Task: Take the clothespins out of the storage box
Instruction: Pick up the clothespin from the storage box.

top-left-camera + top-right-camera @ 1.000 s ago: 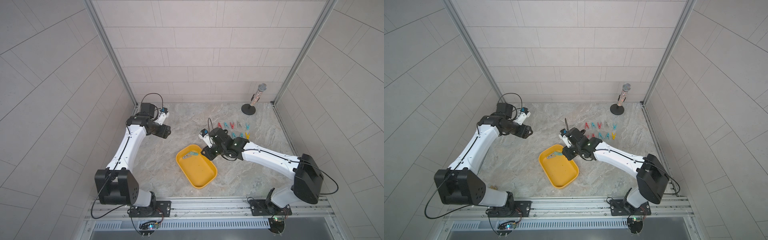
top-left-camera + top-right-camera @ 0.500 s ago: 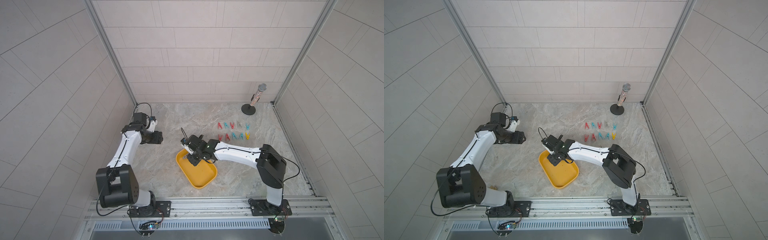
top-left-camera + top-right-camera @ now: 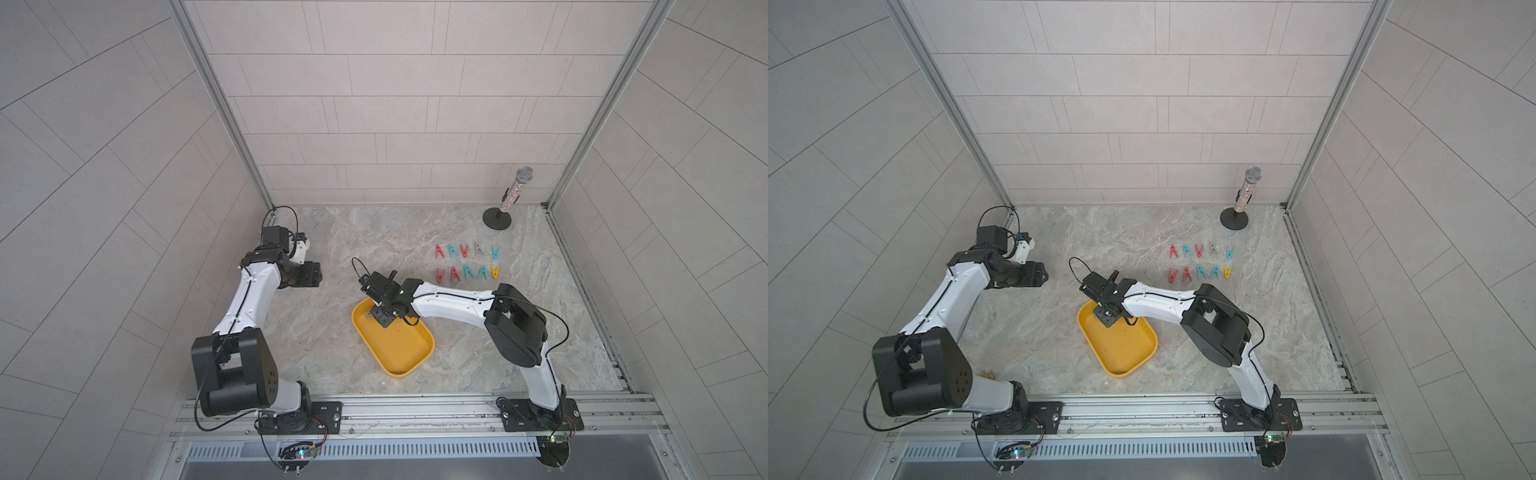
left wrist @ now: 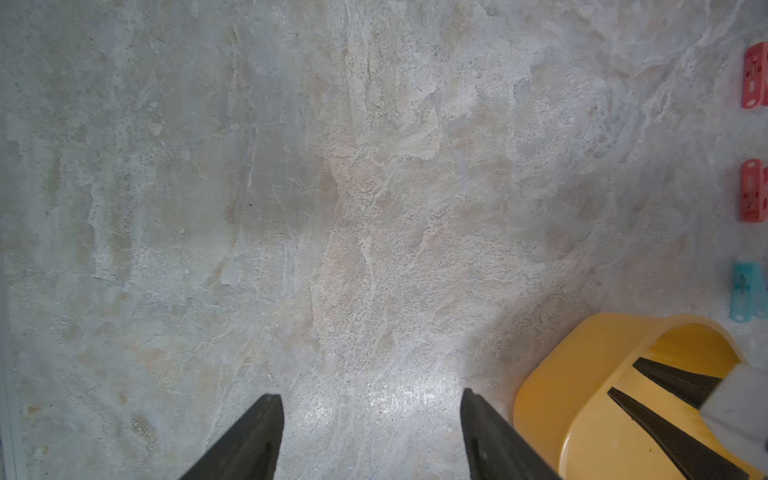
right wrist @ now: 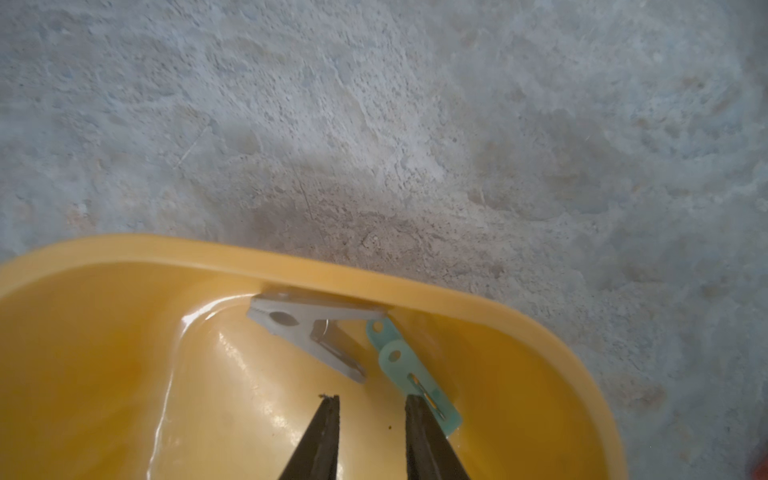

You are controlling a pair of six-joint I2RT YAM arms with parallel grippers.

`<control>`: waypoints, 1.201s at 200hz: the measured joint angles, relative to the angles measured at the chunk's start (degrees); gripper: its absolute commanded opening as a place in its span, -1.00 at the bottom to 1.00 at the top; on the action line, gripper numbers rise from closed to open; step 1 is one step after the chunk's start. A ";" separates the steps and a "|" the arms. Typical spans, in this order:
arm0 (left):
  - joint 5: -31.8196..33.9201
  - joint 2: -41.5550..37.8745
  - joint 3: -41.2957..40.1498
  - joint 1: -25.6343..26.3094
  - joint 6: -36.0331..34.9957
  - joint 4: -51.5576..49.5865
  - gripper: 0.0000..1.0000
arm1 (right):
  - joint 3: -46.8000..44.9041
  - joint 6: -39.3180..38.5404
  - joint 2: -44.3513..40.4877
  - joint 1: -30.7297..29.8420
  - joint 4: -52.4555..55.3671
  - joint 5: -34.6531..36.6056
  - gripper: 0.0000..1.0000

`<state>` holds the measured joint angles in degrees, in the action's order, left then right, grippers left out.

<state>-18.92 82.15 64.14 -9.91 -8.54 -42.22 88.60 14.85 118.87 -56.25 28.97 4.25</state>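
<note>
Marbled tabletop (image 3: 374,232), tiled walls (image 3: 395,104) on three sides. Microphone stand (image 3: 496,218) in the 1 o'clock corner. Ten clothespins (image 3: 469,272) in two rows at 2 o'clock. Storage box (image 3: 401,347) just 6 o'clock of centre, with grey peg (image 5: 307,328) along its rim and teal peg (image 5: 409,374) beside it. Right gripper (image 5: 369,401) inside, jaws slightly apart, empty. Left gripper (image 4: 370,395) at 9 o'clock, spread wide.

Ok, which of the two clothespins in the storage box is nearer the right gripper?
The teal clothespin: it lies beside a fingertip of the right gripper, while the grey clothespin sits farther off against the storage box rim.
</note>
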 measured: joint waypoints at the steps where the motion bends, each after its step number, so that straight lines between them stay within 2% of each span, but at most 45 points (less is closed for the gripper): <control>1: -0.02 0.00 0.00 0.00 0.00 0.00 0.50 | 0.02 0.00 0.02 0.00 0.00 0.04 -0.39; 137: -0.94 0.02 -0.07 -0.22 0.00 0.02 0.50 | 1.73 -0.02 3.32 -0.02 -0.92 5.11 -0.49; 204: -1.38 0.02 -0.11 -0.22 0.00 0.02 0.50 | 1.73 0.09 3.34 -0.02 -1.40 5.90 -0.78; 240: -1.55 0.02 -0.11 -0.22 0.00 0.04 0.50 | 1.31 0.20 3.13 0.00 -1.79 6.08 -0.83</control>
<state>-20.47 82.17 64.03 -10.13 -8.54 -42.17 89.91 15.05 121.99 -56.25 27.18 10.33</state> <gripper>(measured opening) 0.751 0.106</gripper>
